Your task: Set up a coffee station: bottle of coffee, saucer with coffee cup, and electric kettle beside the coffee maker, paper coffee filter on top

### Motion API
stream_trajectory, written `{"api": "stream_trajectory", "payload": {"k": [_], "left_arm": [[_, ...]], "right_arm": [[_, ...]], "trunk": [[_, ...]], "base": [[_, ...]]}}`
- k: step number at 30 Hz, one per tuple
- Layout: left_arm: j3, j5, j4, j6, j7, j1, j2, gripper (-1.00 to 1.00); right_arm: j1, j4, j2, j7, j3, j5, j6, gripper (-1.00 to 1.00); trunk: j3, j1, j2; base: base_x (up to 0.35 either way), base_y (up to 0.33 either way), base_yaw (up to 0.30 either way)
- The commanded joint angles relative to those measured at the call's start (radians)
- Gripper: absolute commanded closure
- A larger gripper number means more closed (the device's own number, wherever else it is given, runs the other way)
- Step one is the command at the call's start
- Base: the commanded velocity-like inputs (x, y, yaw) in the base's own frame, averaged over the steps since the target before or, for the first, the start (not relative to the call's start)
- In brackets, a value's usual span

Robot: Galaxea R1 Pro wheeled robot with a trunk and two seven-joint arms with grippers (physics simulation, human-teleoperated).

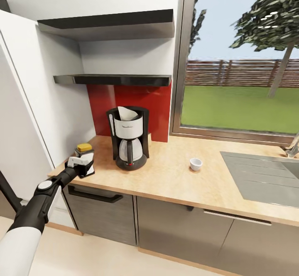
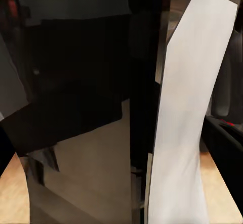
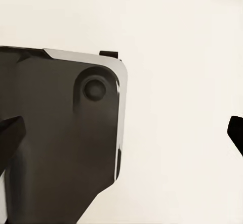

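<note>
The coffee maker [image 1: 128,139] stands on the countertop [image 1: 174,180] in front of a red backsplash. A white paper coffee filter [image 1: 126,113] sits in its top. Left of it, at the counter's left end, the bottle of coffee [image 1: 84,148] shows its yellow cap above my left gripper [image 1: 85,164], which is shut around the bottle's body. The left wrist view has dark glass [image 2: 81,97] pressed close. A coffee cup [image 1: 195,164] stands alone on the counter, right of the machine. My right gripper [image 3: 121,133] is open over pale floor. The saucer and electric kettle are out of view.
Two dark shelves [image 1: 112,79] hang above the coffee maker. A tall white cabinet [image 1: 25,114] borders the counter's left end. A steel sink [image 1: 261,176] and faucet [image 1: 292,145] lie at the right, below a window. Drawers [image 1: 99,213] run under the counter.
</note>
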Motion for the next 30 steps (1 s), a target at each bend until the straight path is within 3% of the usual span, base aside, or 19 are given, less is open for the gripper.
{"api": "stream_trajectory", "payload": {"k": [1, 12, 20, 25, 28, 30], "left_arm": [[0.004, -0.01, -0.001, -0.013, -0.007, 0.0, -0.001, 1.0], [0.005, -0.004, 0.002, -0.046, 0.011, 0.002, -0.001, 1.0], [0.005, -0.002, 0.002, -0.047, 0.021, 0.002, -0.001, 1.0], [0.007, -0.003, 0.002, -0.049, 0.021, 0.007, -0.001, 1.0], [0.048, -0.003, 0.001, -0.051, 0.02, 0.033, -0.002, 1.0], [0.057, -0.006, 0.001, -0.052, 0.02, 0.036, -0.002, 1.0]], "right_arm": [[-0.001, 0.001, -0.001, 0.003, -0.007, 0.01, -0.002, -1.0], [0.001, 0.001, 0.001, -0.005, -0.007, 0.01, 0.003, -1.0], [0.001, -0.001, 0.008, -0.007, -0.008, 0.007, 0.003, -1.0], [0.001, 0.0, 0.004, -0.008, -0.009, 0.007, 0.002, -1.0], [0.001, 0.001, 0.003, -0.008, -0.009, 0.007, 0.003, -1.0], [0.001, 0.001, 0.003, -0.008, -0.009, 0.007, 0.003, -1.0]], "trunk": [[-0.002, 0.001, -0.002], [-0.002, 0.001, -0.002], [-0.002, 0.001, -0.002], [-0.002, 0.001, -0.002], [-0.002, 0.001, -0.002], [-0.002, 0.001, -0.002]], "base": [[0.0, 0.0, 0.0], [0.229, 0.004, 0.0], [0.3, 0.165, 0.0], [0.089, 0.044, -0.003], [0.073, 0.024, -0.204], [0.224, 0.147, -0.253]]}}
